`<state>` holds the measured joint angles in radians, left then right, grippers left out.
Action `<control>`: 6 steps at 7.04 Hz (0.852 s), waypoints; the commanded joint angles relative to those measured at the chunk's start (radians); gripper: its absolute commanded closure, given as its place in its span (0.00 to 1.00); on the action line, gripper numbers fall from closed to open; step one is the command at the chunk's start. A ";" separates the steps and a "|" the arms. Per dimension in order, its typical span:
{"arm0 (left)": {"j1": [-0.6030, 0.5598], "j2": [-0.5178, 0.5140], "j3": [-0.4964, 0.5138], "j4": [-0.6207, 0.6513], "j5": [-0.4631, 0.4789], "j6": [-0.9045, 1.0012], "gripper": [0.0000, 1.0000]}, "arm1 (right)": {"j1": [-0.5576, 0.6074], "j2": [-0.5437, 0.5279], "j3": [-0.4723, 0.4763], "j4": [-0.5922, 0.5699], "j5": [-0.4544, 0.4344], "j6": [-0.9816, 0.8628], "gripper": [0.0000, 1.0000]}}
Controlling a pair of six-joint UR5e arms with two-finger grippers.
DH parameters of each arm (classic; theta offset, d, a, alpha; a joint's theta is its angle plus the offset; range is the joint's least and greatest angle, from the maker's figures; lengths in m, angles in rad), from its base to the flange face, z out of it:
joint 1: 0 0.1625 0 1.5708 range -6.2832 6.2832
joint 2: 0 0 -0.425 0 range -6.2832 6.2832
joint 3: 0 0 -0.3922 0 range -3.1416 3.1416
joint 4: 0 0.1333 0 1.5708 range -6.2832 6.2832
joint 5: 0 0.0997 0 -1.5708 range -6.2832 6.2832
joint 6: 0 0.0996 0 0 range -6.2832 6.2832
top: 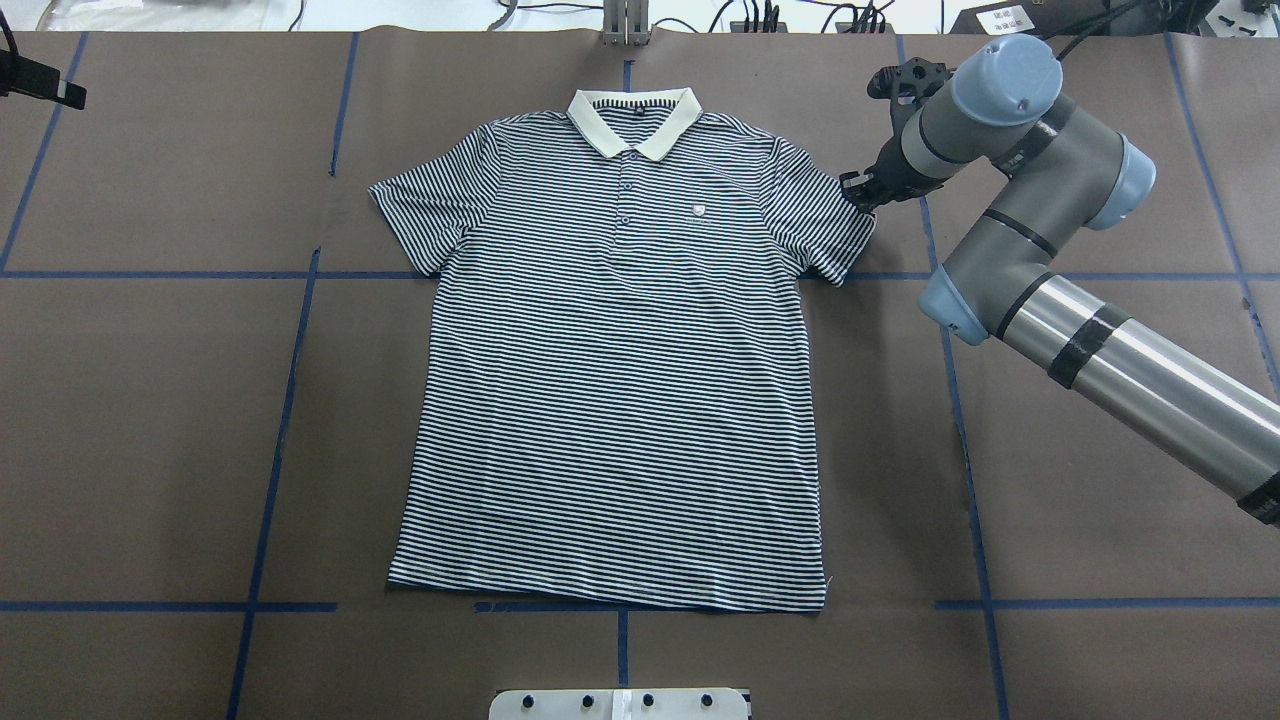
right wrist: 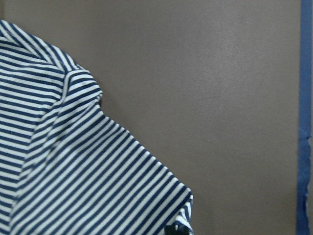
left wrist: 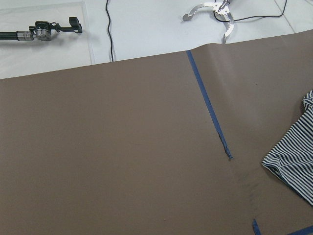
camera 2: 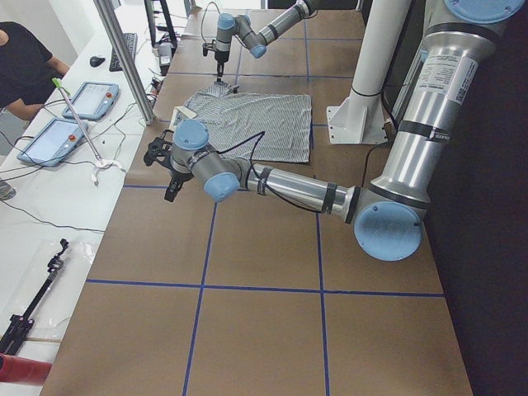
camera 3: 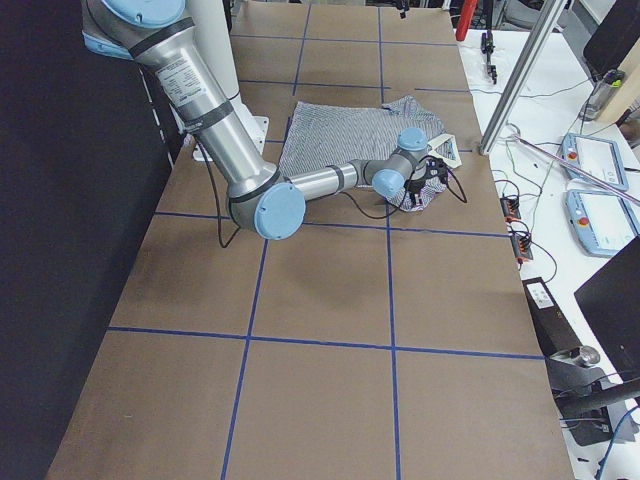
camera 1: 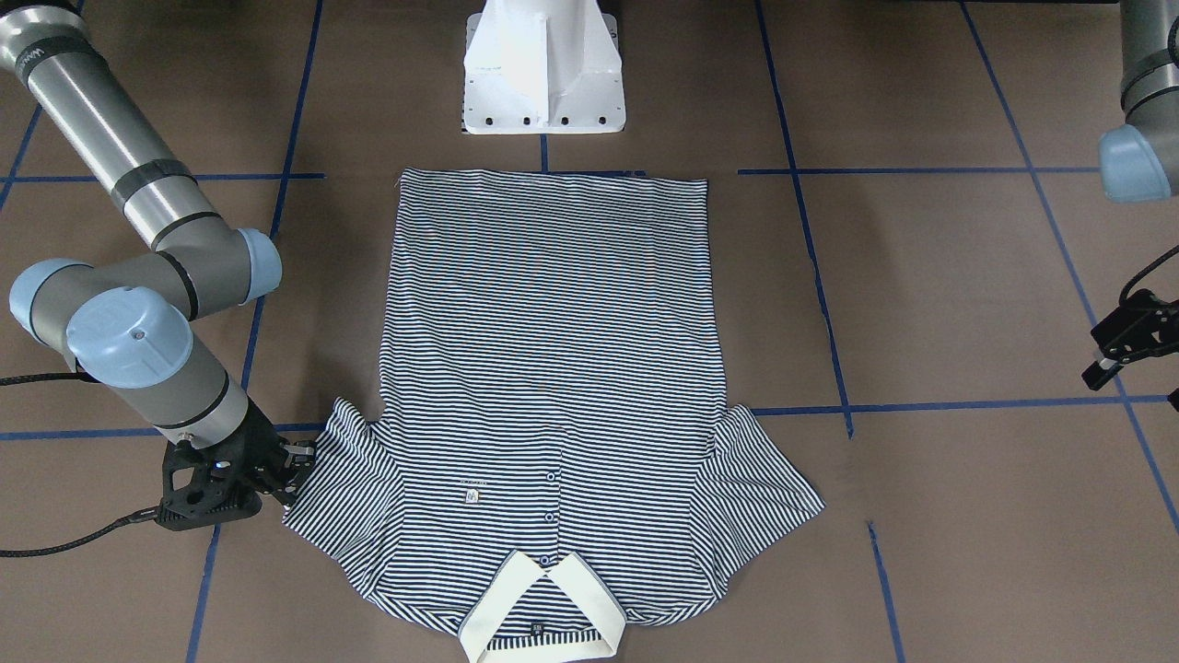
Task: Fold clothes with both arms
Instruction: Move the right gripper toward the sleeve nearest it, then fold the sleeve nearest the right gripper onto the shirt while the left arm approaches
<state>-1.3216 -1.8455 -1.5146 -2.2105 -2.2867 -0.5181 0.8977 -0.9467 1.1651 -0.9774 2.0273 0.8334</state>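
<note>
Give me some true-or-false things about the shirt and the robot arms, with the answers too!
1. The shirt lies spread out flat, not folded. True.
2. The collar is at the end nearest the base. False: the collar is at the far end, and the bottom hem is by the base.
3. The right gripper is at the edge of a sleeve. True.
4. The left gripper is touching the shirt. False: it is off to the side over bare table, well apart from the shirt.
5. The shirt lies face down. False: the buttons show on top.
</note>
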 commanded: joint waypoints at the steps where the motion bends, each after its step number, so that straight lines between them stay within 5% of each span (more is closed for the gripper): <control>1: -0.001 0.003 -0.006 0.000 0.001 0.001 0.00 | 0.010 0.038 0.065 -0.003 0.092 0.007 1.00; 3: -0.001 0.003 -0.007 -0.001 0.001 0.003 0.00 | -0.022 0.135 0.042 -0.020 0.085 0.047 1.00; 6: -0.002 0.000 -0.009 -0.001 0.001 0.001 0.00 | -0.091 0.353 -0.207 -0.064 -0.088 0.049 1.00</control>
<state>-1.3237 -1.8428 -1.5222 -2.2119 -2.2856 -0.5158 0.8297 -0.6621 1.0449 -1.0334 1.9985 0.8814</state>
